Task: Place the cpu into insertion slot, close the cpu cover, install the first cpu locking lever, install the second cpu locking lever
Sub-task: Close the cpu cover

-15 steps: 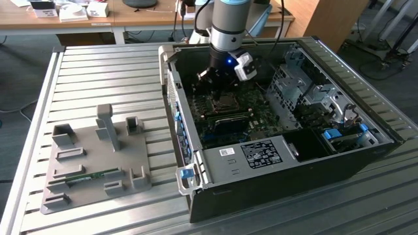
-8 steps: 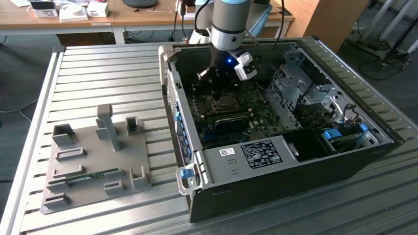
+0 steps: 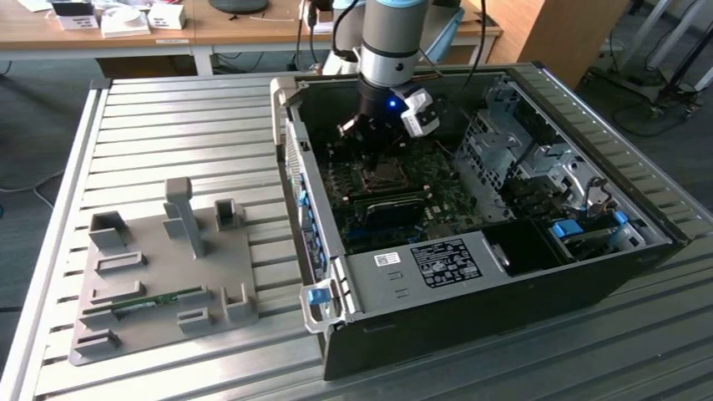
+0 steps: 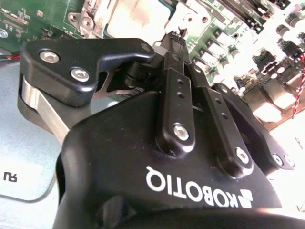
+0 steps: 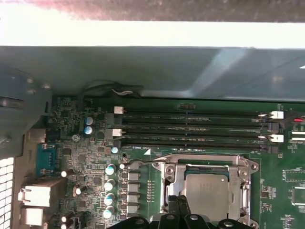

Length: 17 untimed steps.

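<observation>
Grey moulded tray (image 3: 167, 276) sits lower left of the exterior view, on the slatted metal desk (image 3: 167, 125). Its holders look meant for parking parts. To the right of it the open computer case (image 3: 479, 276) lies on its side, so the board faces up for the arm. In the first wrist view the chip (image 5: 207, 191) sits in its socket (image 3: 388, 171) under the lowered cover frame (image 5: 244, 188). The hand (image 5: 177, 200), fingers pinched together on nothing I can see, is at the socket's edge, seemingly to push rather than grip.

Robotics lab: slatted metal bench (image 3: 179, 125), open computer case (image 3: 502, 309), cluttered desks (image 3: 212, 33).
</observation>
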Available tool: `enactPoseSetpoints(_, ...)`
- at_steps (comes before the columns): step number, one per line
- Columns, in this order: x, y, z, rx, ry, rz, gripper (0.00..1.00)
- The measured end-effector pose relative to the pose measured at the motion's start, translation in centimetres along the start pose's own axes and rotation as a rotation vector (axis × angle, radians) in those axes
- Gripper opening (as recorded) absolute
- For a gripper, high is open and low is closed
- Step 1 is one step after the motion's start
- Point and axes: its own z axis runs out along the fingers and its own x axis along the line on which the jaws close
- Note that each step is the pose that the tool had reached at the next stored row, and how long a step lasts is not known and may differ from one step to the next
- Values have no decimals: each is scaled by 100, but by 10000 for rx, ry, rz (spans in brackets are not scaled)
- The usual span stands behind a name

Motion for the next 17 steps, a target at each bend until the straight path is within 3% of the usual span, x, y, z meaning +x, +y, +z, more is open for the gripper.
enactPoseSetpoints(9, -177, -4, 7, -1, 0, 2, 11)
enactPoseSetpoints(17, -253, -7, 9, -1, 0, 1, 11)
